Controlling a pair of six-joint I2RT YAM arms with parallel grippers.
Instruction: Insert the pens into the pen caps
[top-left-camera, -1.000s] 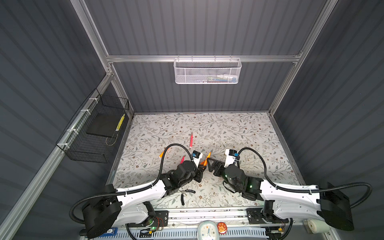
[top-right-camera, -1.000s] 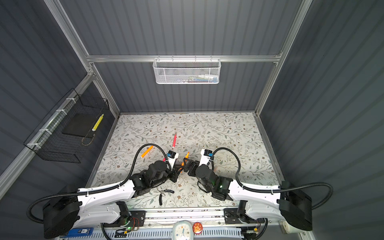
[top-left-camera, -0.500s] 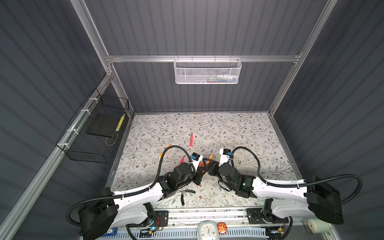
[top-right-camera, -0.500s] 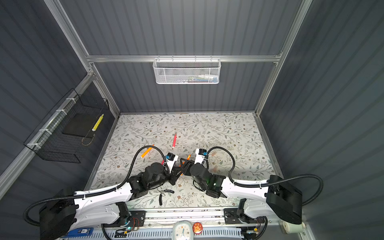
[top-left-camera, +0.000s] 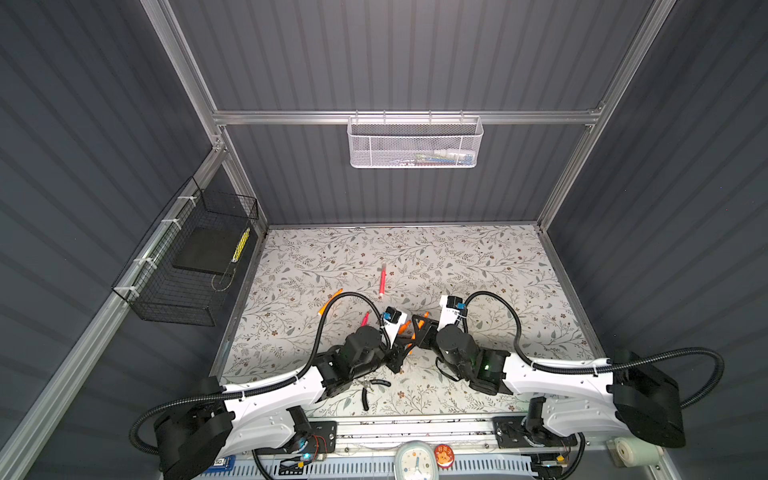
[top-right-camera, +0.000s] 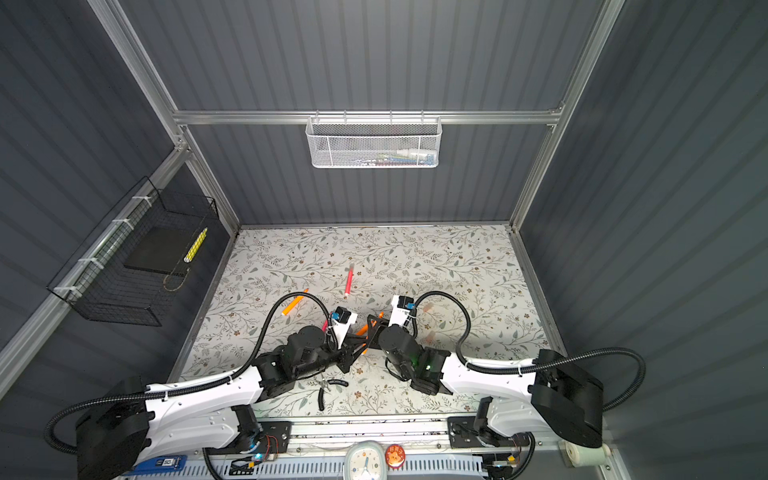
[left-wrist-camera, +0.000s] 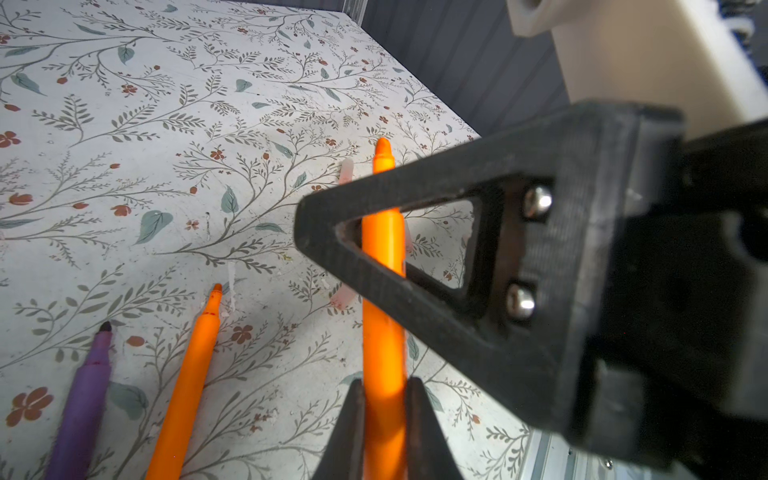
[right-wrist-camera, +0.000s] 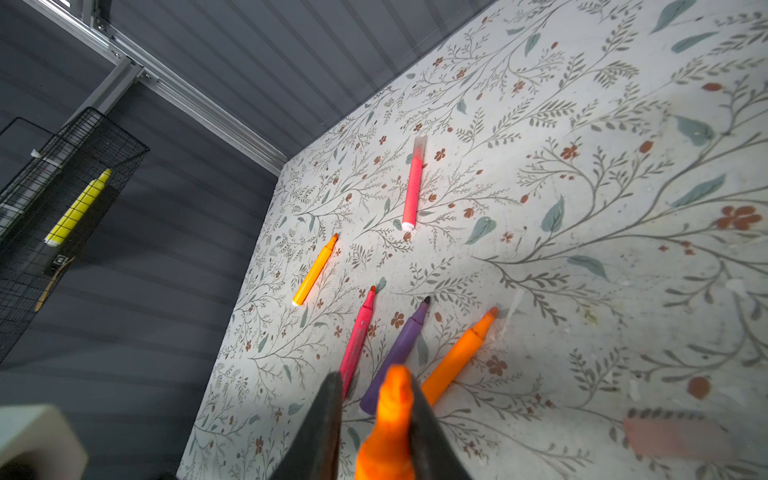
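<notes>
My left gripper (left-wrist-camera: 384, 386) is shut on the barrel of an orange pen (left-wrist-camera: 382, 257), held above the mat near the front middle (top-left-camera: 409, 328). My right gripper (right-wrist-camera: 374, 378) has closed in around that pen's tip end (right-wrist-camera: 390, 415). One black triangular finger (left-wrist-camera: 436, 299) crosses the barrel. On the mat lie a purple pen (right-wrist-camera: 399, 345), another orange pen (right-wrist-camera: 457, 357), a pink-red pen (right-wrist-camera: 357, 336) and a yellow-orange pen (right-wrist-camera: 313, 272). A capped pink-red pen (right-wrist-camera: 412, 187) lies farther back. Pale pen caps (left-wrist-camera: 345, 170) (left-wrist-camera: 343, 295) lie beyond the held pen, and a blurred one (right-wrist-camera: 673, 432) is near my right gripper.
Black-handled pliers (top-left-camera: 372, 386) lie near the front edge under my left arm. A black wire basket (top-left-camera: 187, 257) hangs on the left wall and a white mesh basket (top-left-camera: 415, 141) on the back wall. A metal rail (top-left-camera: 415, 428) runs along the front.
My right gripper has come in against the left one and its jaws have narrowed from wide open to close around the orange pen's tip end. The left grip is unchanged.
</notes>
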